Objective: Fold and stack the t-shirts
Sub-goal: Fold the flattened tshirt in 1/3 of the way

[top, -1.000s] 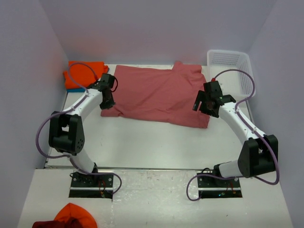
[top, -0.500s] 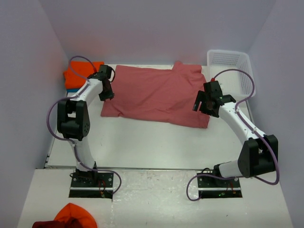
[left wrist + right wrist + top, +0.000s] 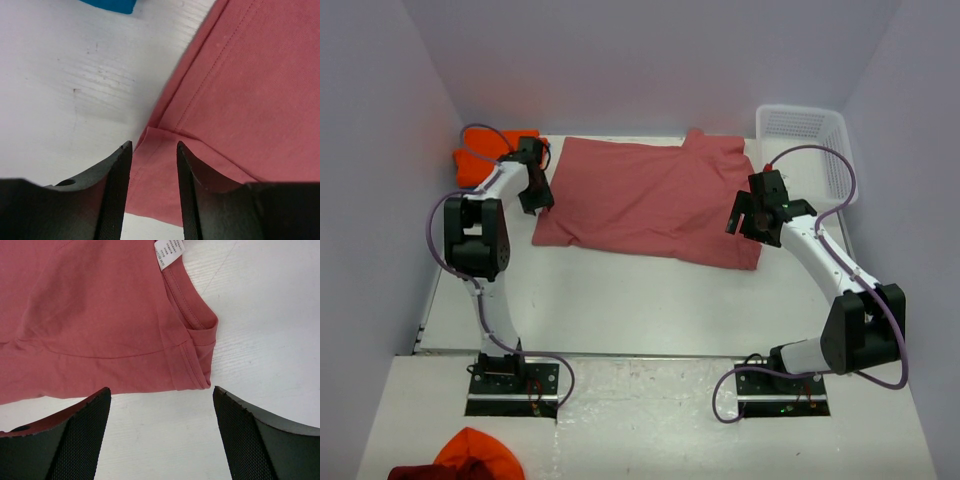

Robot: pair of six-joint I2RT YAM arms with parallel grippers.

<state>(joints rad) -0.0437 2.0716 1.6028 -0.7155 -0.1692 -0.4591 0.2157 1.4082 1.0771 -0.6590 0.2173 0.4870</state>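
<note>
The salmon-red t-shirt [image 3: 650,200] lies folded flat at the back middle of the table. Its white tag [image 3: 169,252] and a folded corner [image 3: 197,365] show in the right wrist view. My left gripper [image 3: 542,203] hovers over the shirt's left edge [image 3: 165,150]. Its jaws [image 3: 152,145] are a little apart, with cloth lying flat below them. My right gripper [image 3: 748,228] is wide open and empty [image 3: 160,390] over the shirt's right front corner. The orange t-shirt [image 3: 485,160] lies at the back left. A bit of the teal-blue one [image 3: 110,4] shows in the left wrist view.
A white lattice basket [image 3: 805,135] stands at the back right. Orange and dark red cloth [image 3: 470,455] lies on the near ledge at bottom left. White walls close in the table on the left, right and back.
My left arm has swung back and to the left along the shirt's left edge, toward the orange shirt. The right arm and the salmon-red shirt have not moved.
</note>
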